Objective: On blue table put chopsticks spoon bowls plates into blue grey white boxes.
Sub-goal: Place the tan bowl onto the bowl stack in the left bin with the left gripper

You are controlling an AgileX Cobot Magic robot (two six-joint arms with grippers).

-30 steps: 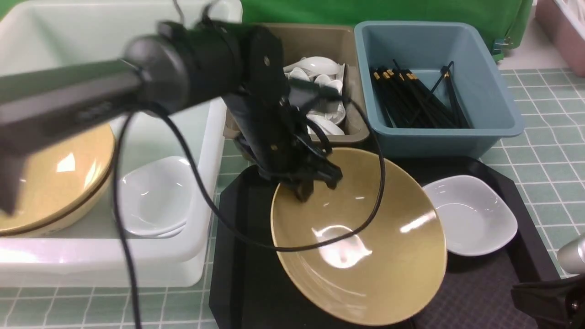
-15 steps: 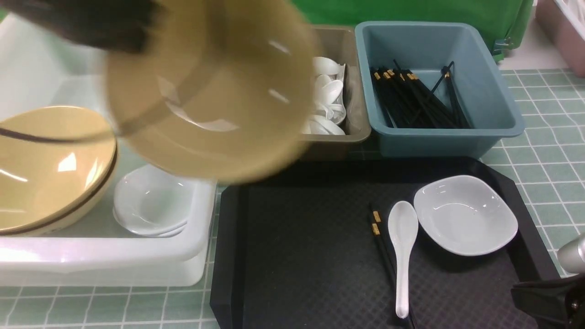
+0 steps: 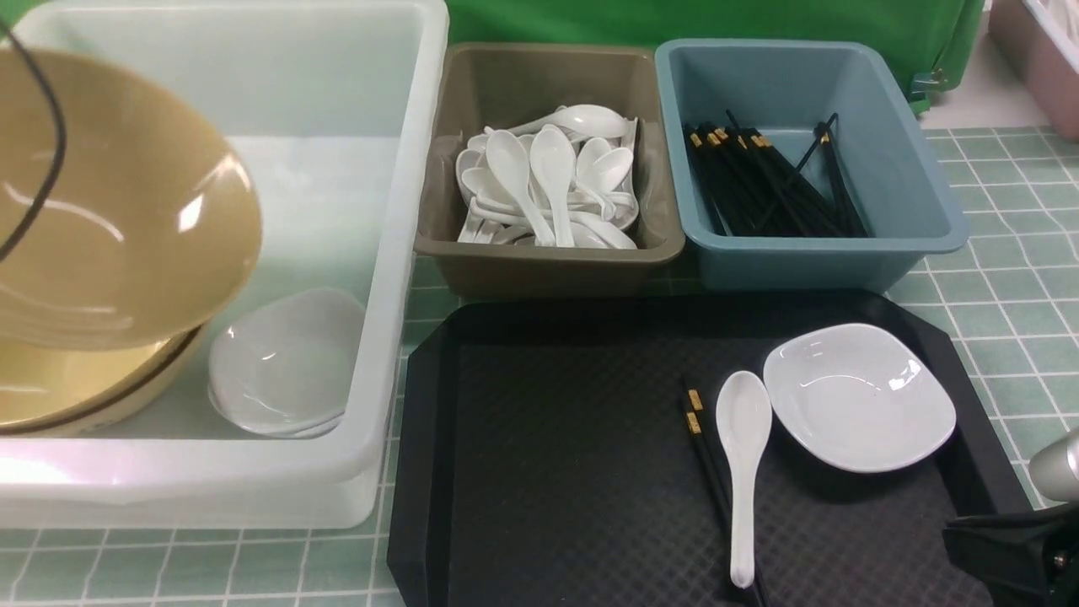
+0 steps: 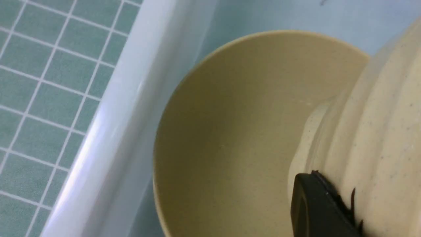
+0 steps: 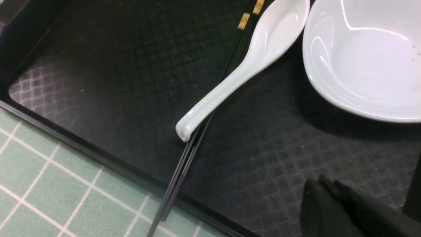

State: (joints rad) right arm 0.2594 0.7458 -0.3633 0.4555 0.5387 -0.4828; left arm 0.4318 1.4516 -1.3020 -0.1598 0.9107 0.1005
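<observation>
My left gripper [image 4: 324,187] is shut on the rim of a tan bowl [image 3: 110,211], tilted over the white box [image 3: 405,169]. Only one finger shows, pressed on the bowl's outside [image 4: 378,131]. A second tan bowl [image 3: 76,388] sits below it in the box, also in the left wrist view [image 4: 230,131], beside stacked white plates [image 3: 287,362]. On the black tray [image 3: 548,438] lie a white plate [image 3: 860,396], a spoon [image 3: 742,455] and chopsticks [image 3: 704,455]. My right gripper [image 5: 329,197] is slightly open and empty over the tray's near right corner.
The grey box [image 3: 548,253] holds several white spoons [image 3: 548,177]. The blue box [image 3: 809,253] holds several chopsticks [image 3: 759,185]. Both stand behind the tray. The blue table [image 3: 995,278] shows at the right. A pink bin [image 3: 1045,59] is at the far right.
My left arm lifted the tan bowl off the tray and carried it left over the white box. This uncovered the spoon and chopsticks. The right gripper has not moved.
</observation>
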